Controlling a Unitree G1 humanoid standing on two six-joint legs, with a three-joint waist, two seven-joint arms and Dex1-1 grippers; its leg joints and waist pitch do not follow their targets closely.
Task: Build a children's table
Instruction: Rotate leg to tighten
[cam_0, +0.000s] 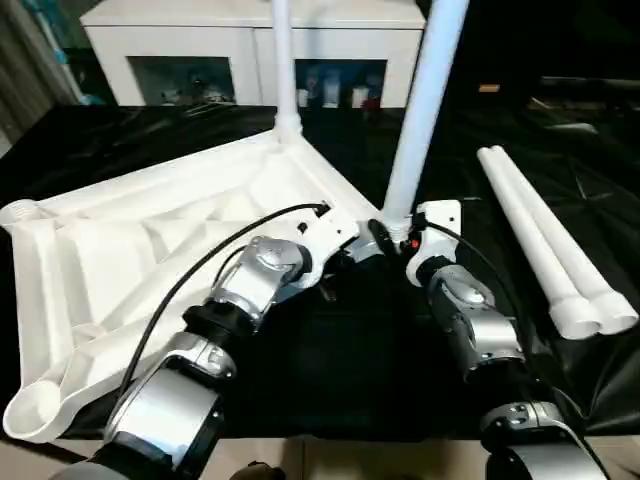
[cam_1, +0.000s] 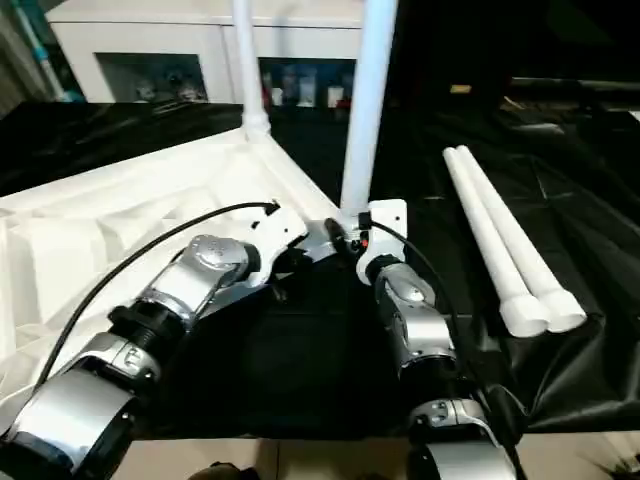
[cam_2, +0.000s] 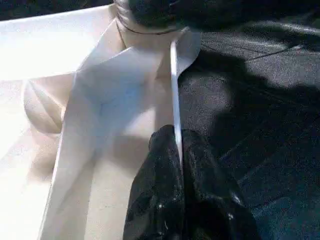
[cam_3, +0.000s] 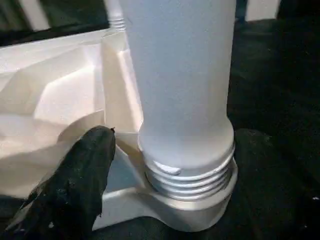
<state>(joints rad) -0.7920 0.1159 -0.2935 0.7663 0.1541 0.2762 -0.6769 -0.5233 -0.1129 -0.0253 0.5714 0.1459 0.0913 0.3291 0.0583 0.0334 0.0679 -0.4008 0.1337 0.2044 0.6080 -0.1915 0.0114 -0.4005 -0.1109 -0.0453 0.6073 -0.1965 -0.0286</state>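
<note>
From the head view I see the tabletop (cam_0: 150, 240) upside down on the black cloth, one leg (cam_0: 420, 110) upright in its near corner socket.

My left gripper (cam_2: 176, 150) is pinched tight on the tabletop's thin, stiff rim.

My right gripper (cam_3: 165, 165) stands wide around the leg's threaded base; light, slippery plastic, best gripped low.

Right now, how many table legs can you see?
4. One leg stands in the tabletop's far corner, one leg stands in the near corner by the right gripper, and two legs lie side by side on the right.
</note>
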